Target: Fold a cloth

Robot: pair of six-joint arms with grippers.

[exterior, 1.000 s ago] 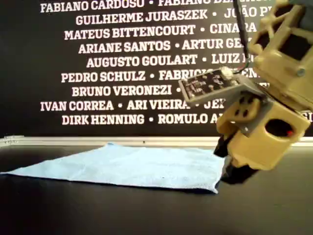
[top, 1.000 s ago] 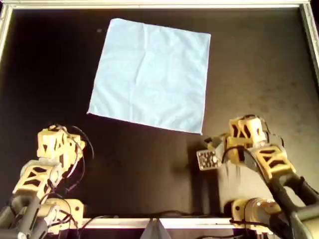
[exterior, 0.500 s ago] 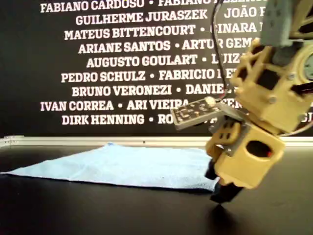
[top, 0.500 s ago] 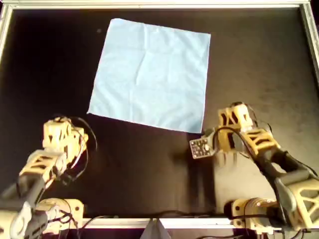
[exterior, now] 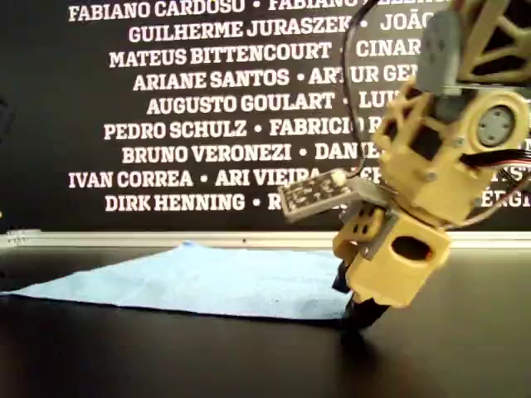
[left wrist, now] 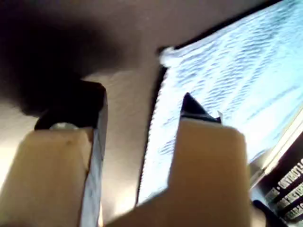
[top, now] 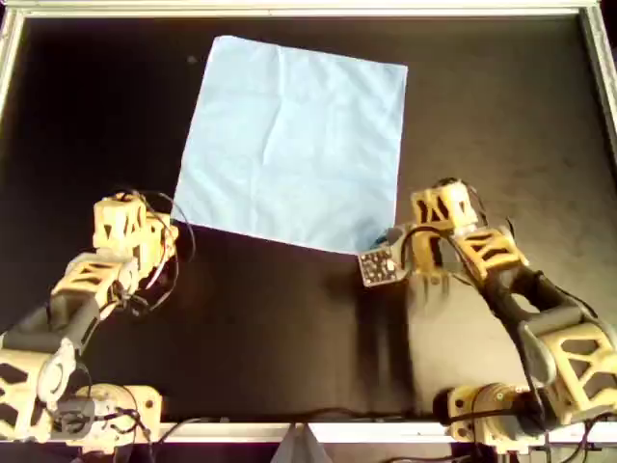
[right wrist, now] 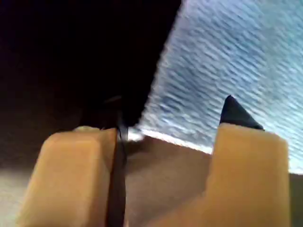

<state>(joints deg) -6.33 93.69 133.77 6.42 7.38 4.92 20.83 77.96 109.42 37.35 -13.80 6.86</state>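
Hovering at the near left of the table in the overhead view with my second pincer, close to the near-left corner of the cloth. Seen through the second wrist view with that pincer set apart, nothing between the two tan fingers, the dark tip of one finger over the blue fabric and the other over bare table beside the corner. Lying flat and fully spread across the far middle of the table, the light blue cloth, slightly turned, faint crease lines across it, its far edge near the metal rail. Reaching the near-right corner of the cloth with my first pincer, a small circuit board jutting from its wrist toward the overhead view's left. Held apart as well, that pincer, straddling the cloth's edge in the first wrist view, one finger over fabric, the other over table. Lowered close to the table in the exterior view, dark tips right at the cloth's corner; contact with the fabric impossible to tell. Behind, a black wall of white names.
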